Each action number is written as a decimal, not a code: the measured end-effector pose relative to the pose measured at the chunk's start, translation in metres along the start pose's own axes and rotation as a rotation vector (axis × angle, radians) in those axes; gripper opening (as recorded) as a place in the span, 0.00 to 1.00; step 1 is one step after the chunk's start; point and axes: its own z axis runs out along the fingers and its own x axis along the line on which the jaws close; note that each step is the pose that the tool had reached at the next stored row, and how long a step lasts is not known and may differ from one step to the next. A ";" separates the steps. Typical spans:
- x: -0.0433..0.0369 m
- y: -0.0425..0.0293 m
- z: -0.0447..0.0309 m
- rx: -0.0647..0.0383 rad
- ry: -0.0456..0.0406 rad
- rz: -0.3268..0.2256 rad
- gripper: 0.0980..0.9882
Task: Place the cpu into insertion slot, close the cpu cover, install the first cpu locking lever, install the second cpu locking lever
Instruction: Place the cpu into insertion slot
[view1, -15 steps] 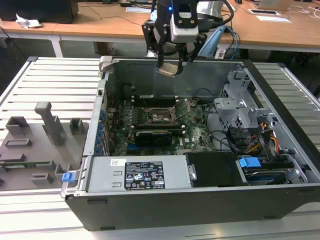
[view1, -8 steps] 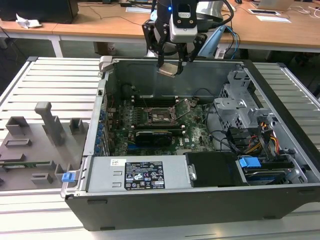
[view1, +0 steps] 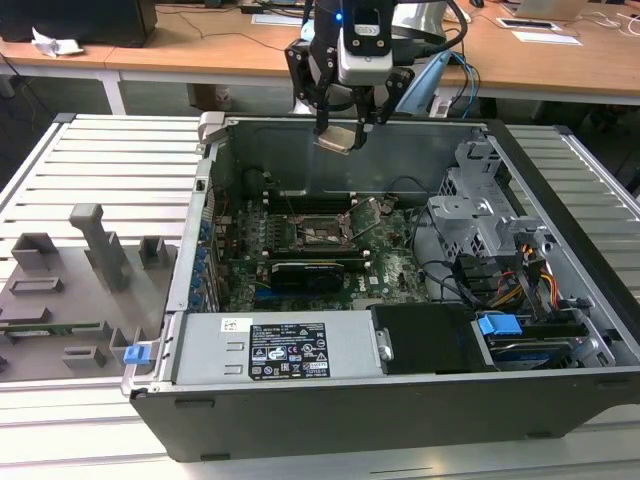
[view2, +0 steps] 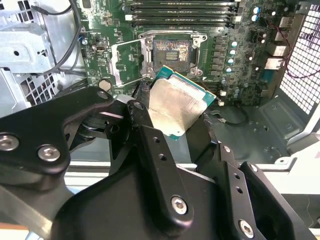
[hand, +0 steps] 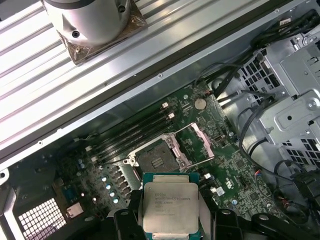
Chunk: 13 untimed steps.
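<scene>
The gripper (view1: 340, 130) hangs over the open case (view1: 300, 420), its fingers (hand: 125, 222) clamped on opposite edges of the cpu (view2: 175, 107), which sits tilted and well clear of the board (view1: 395, 265). It looks light, thin and stiff, with a dull silvery lid, a green rim and slick metal. I'd guess it's fragile, so edge holds suit it. In the exterior view the insertion slot (view1: 322, 232), dark and metal-rimmed, lies at six o'clock from it.

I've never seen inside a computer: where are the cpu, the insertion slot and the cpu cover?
cpu (hand: 170, 210), first wrist view, metal top.
insertion slot (hand: 156, 159), first wrist view, dark centre.
cpu cover (view2: 114, 64), second wrist view, frame's side rail.
</scene>
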 end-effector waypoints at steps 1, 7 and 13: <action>0.0000 0.0000 0.0000 0.000 -0.0006 0.006 0.49; 0.0001 -0.0001 0.0006 -0.001 -0.0057 0.065 0.49; 0.0001 -0.0002 0.0013 -0.002 -0.0112 0.126 0.49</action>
